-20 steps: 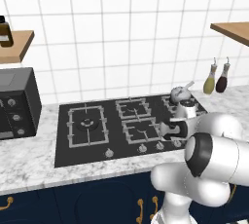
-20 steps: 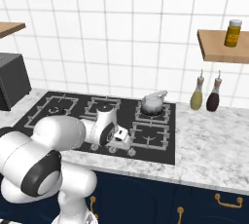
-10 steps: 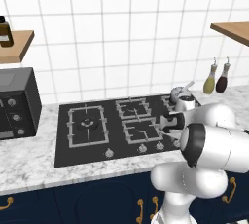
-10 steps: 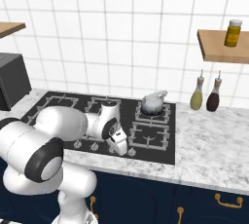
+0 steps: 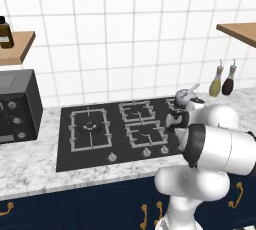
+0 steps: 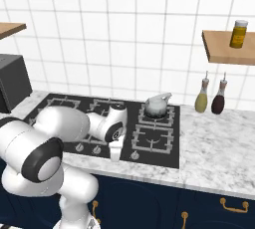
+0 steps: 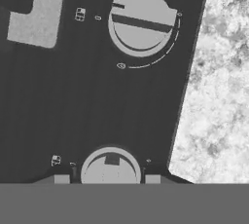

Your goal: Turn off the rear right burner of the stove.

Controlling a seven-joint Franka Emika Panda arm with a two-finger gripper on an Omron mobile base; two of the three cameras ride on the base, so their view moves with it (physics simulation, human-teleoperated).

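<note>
2 silver knobs (image 7: 142, 22) lie ahead of our gripper (image 6: 115, 152), now higher over the stove (image 5: 65, 139); jaw spread we cannot tell.

1 stove (image 5: 65, 144), 5 grated burners, 1 kettle (image 6: 156, 104), 2 bottles by the wall, 1 countertop oven (image 5: 17, 106)

A kettle (image 6: 157, 105) sits near two bottles (image 6: 210, 98), below a shelf (image 6: 226, 53) bearing a jar (image 6: 238, 34).

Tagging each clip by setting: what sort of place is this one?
A simulated home kitchen, most likely: a flat black glass gas cooktop set in a marble counter, white tiled wall, small metal kettle on a burner.
</note>
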